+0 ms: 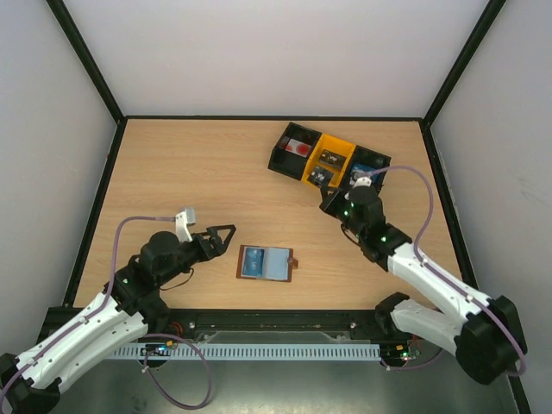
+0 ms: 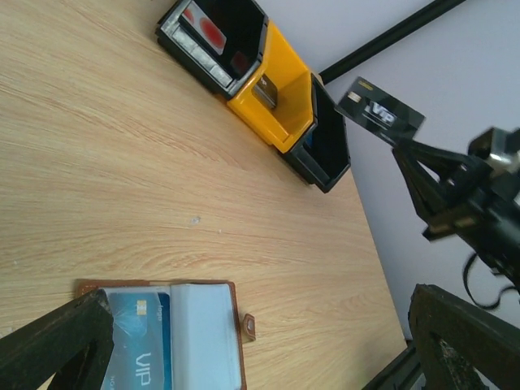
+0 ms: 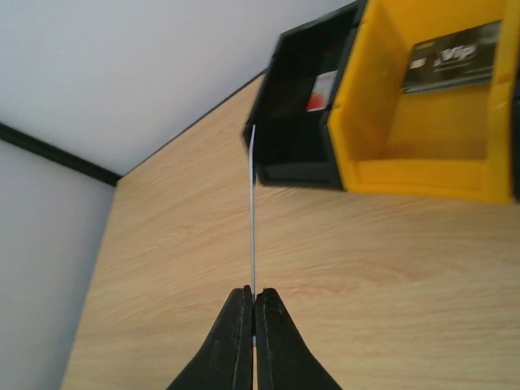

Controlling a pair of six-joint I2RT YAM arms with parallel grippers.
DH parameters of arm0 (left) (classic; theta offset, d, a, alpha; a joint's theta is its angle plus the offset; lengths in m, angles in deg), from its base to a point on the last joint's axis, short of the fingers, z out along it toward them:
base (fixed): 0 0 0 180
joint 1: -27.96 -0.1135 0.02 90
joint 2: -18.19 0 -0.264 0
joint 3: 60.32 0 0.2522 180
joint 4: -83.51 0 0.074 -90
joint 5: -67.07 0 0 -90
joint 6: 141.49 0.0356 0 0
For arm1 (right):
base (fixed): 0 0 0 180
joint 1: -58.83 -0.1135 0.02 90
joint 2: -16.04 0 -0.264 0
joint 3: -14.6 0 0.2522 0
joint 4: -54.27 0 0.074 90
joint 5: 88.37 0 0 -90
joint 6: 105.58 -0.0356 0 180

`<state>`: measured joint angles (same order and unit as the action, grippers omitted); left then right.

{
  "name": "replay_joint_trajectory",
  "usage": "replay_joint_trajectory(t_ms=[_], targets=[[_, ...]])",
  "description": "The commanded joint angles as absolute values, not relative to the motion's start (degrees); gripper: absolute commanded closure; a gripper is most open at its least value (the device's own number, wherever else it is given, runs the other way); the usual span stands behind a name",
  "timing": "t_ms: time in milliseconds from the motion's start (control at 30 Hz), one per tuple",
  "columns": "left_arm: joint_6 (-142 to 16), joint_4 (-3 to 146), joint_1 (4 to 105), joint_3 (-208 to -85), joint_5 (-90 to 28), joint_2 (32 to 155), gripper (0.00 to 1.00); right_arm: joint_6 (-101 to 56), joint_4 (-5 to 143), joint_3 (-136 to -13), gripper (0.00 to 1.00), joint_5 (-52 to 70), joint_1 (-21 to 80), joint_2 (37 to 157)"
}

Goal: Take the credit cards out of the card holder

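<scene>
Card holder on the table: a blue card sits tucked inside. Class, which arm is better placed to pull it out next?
Left. The left jaws stand open right beside the card holder, near the blue card. The right jaws, over by the bins, are shut on a dark card.

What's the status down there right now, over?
Left gripper open, beside card holder. Right gripper shut on dark card near bins. Holder lies open, blue card inside. Nothing between left gripper and holder.
</scene>
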<state>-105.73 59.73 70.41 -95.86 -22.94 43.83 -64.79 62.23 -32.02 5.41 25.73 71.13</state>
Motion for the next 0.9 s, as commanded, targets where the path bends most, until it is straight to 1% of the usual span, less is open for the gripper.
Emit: replay_joint_trajectory(t_ms=[0,133,300,567,700,867], targets=[[-106.0,60.9,70.2,-94.7,-26.0,43.5,0.0,-59.2,64.5,-36.6,0.98,9.8,32.4,78.3],[-104.8,60.5,70.2,-94.3,-25.3,43.9,0.0,-57.4,64.2,-41.1,0.98,13.3,39.2,86.9],[-103.4,59.5,70.1,-94.5,-24.7,43.8,0.0,-57.0,63.8,-46.5,0.98,16.4,43.9,96.4],[-103.3,60.2,70.1,-94.9,-24.6,45.1,0.0,-55.9,67.5,-59.7,0.98,16.1,46.7,112.7],[-103.8,60.4,70.1,-94.6,-26.0,45.9,0.0,-56.3,67.2,-64.4,0.98,17.9,47.5,118.3],[-103.8,60.3,70.0,-94.2,-25.7,45.6,0.0,-57.0,67.7,-68.4,0.98,18.4,47.9,122.5]])
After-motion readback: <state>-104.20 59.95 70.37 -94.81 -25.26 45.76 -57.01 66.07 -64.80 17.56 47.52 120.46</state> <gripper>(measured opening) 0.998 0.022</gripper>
